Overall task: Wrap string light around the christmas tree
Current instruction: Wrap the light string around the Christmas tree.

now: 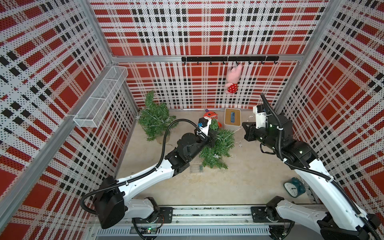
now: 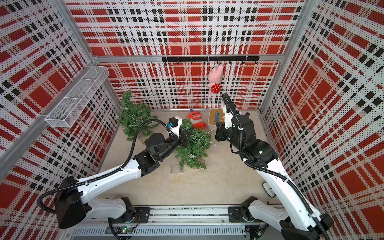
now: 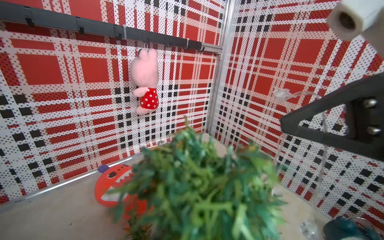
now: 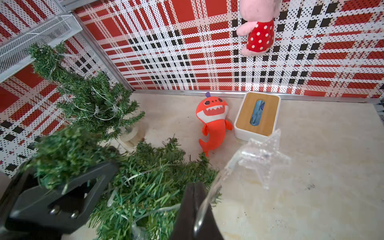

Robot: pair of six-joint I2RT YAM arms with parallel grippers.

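In both top views a white wire basket [image 1: 101,97] juts from the wall [image 1: 41,83] at the left, overhanging the back-left corner, where a second tree [image 1: 153,118] stands close to both walls. To its right the left arm [image 1: 145,174] reaches in from the lower left. The left gripper [image 1: 212,138] is buried in the branches of the christmas tree [image 1: 220,145] near the middle of the table [image 1: 239,182]; foliage hides the fingers, so whether they are clamped on a branch cannot be told. A clear box [image 1: 196,168] lies just below the tree's lower edge, and past it the tabletop is bare down to the rail [image 1: 207,214] along the bottom of the frame. Against the back wall [image 1: 197,89] behind the tree an orange shark plush [image 1: 209,116] lies beside a white box [image 1: 232,119] with a wooden lid, and a pink plush [image 1: 233,79] hangs above them from a black hook rail [image 1: 228,58]. A narrow strip of bare table separates the tree from the right gripper [image 1: 246,127], right of centre, its jaws pinched together on the string light [image 4: 259,160]. In the right wrist view the wire runs from the closed fingers [image 4: 186,209] to a clear star, and more wire lies across the tree's branches. At the lower right a teal alarm clock [image 1: 293,188] stands close beside the right arm [image 1: 311,172], near the table's edge.
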